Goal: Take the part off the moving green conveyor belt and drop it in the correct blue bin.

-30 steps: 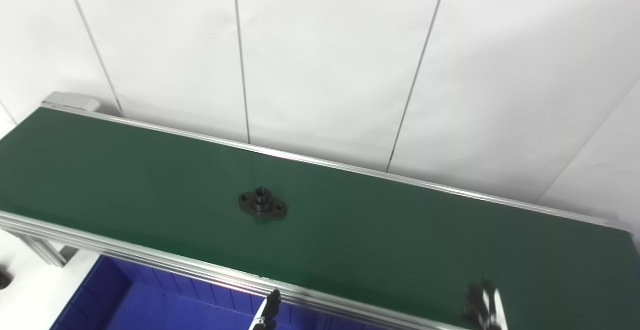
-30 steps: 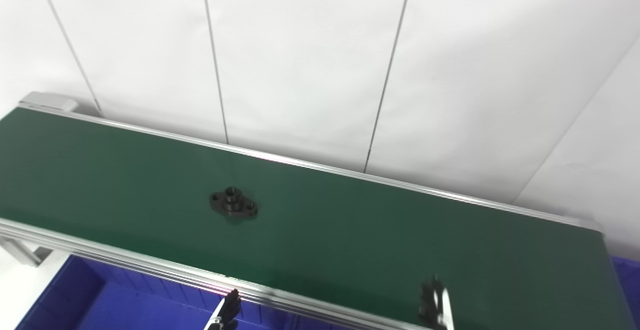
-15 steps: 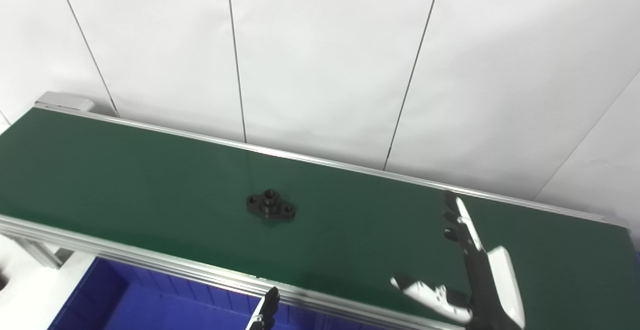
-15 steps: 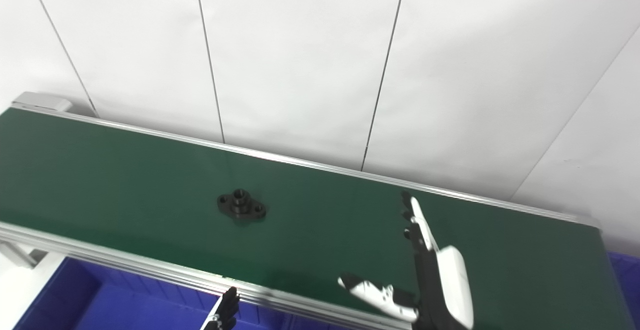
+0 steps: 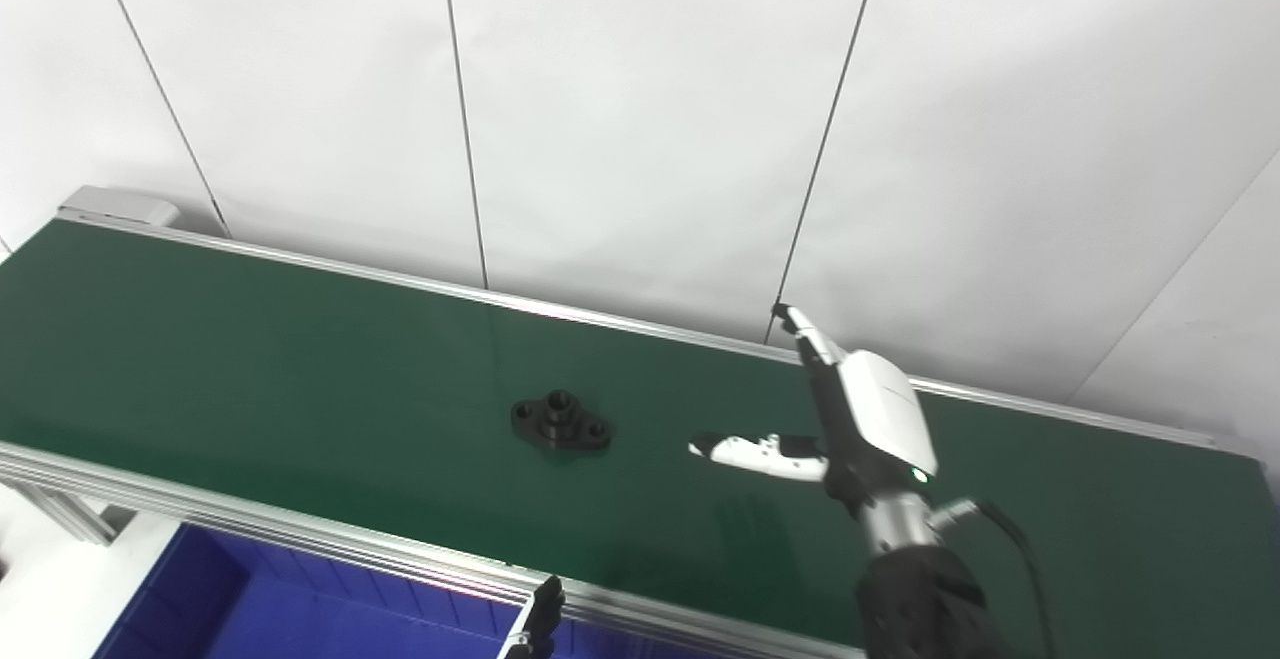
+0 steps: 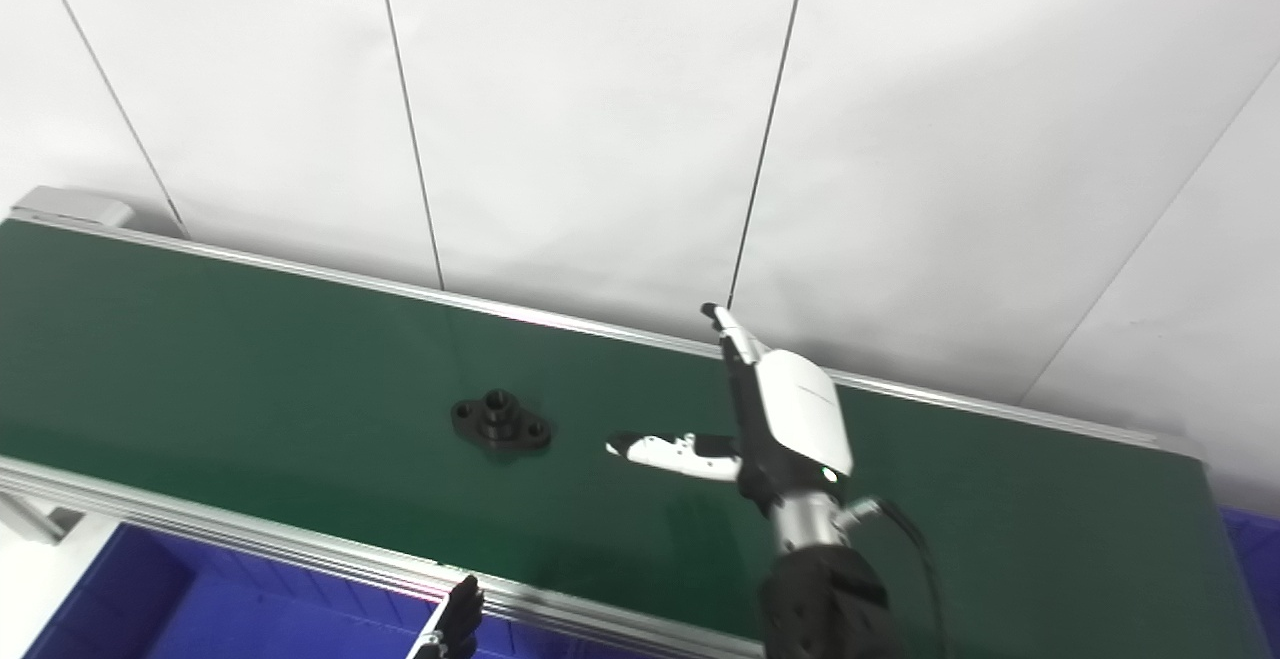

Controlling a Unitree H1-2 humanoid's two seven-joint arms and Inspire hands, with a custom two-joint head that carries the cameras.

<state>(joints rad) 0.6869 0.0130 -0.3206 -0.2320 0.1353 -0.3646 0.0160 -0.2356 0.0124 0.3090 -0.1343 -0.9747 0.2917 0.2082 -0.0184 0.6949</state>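
The right hand (image 5: 860, 419) has risen from the near edge of the green conveyor belt (image 5: 250, 359), where a second ago only its fingertips showed, and now stands over the belt to the right of the part (image 5: 561, 421); its fingers are extended toward the far rail and its thumb is spread out toward the part, so the hand is wide and holds nothing; a clear gap of belt separates thumb tip and part. The part lies flat on the belt, about midway between the near and far rails; relative to the belt it sits slightly further right than a second ago. The left hand (image 5: 540, 622) shows only as dark fingertips below the near rail, in front of the part; whether it is wide or closed cannot be told.

The part is matt black, an oval flange with a raised round hub and a hole at each end; the belt is smooth, dark green, edged with ribbed aluminium rails; the right hand has a glossy white shell over black fingers; the blue bin (image 5: 250, 609), plastic with ribbed walls, lies below the near rail, in front of the part.
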